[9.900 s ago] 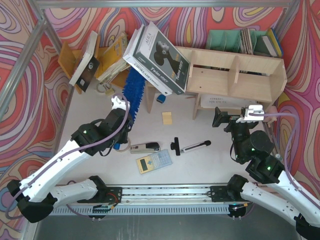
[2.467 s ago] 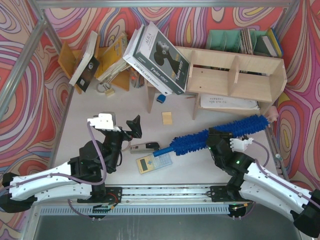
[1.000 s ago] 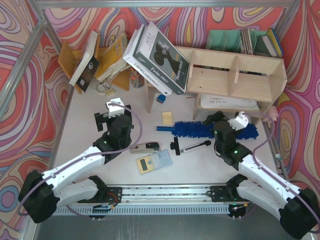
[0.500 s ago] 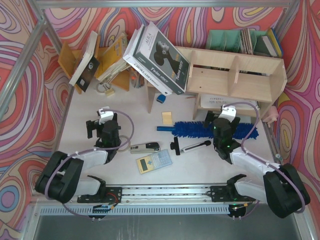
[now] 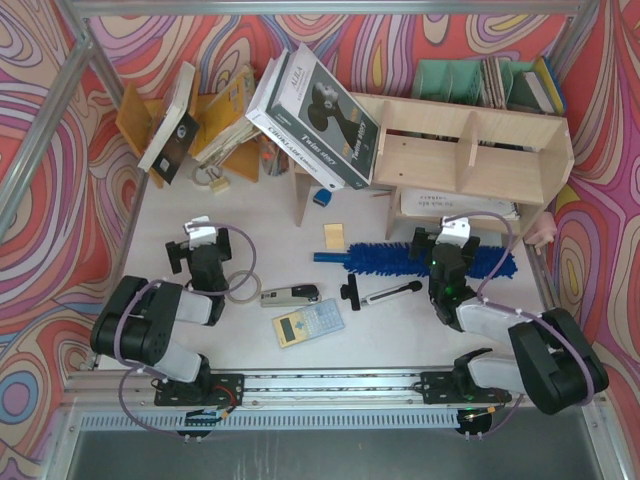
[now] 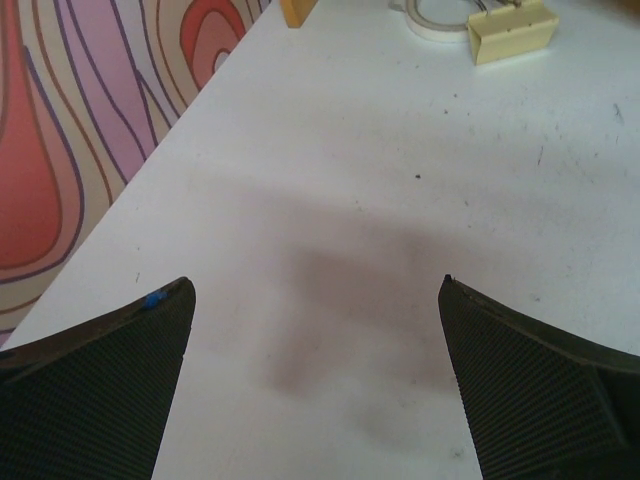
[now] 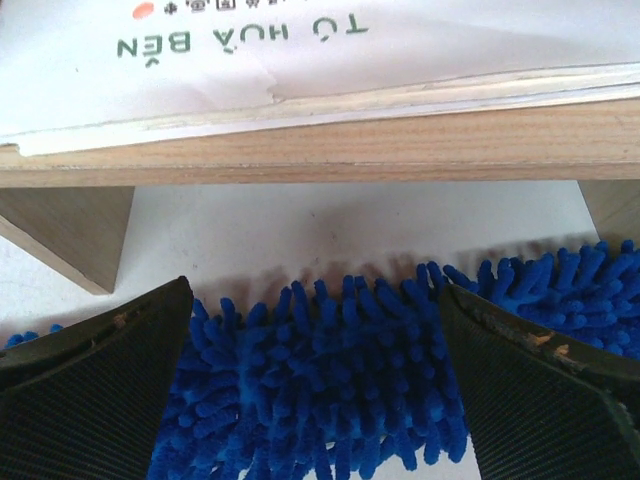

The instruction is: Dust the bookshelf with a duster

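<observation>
Blue duster [image 5: 385,262] lies flat on the table [image 5: 280,225], just near of the bookshelf [image 5: 470,150] lower tier. R gripper [image 5: 445,240] hangs over its fluffy head, jaws fully apart, holding nothing. L gripper [image 5: 198,245], well to the left, is also wide & empty. Prob. pick-up step; next: lower, close on it.

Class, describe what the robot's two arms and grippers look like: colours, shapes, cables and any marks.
The left arm and right arm have white links between black joints, with a lilac cable looping along each. The left gripper and right gripper are black with a white block on top. Their fingers are black wedges with ribbed pads; one left finger carries a blue fleck.
</observation>
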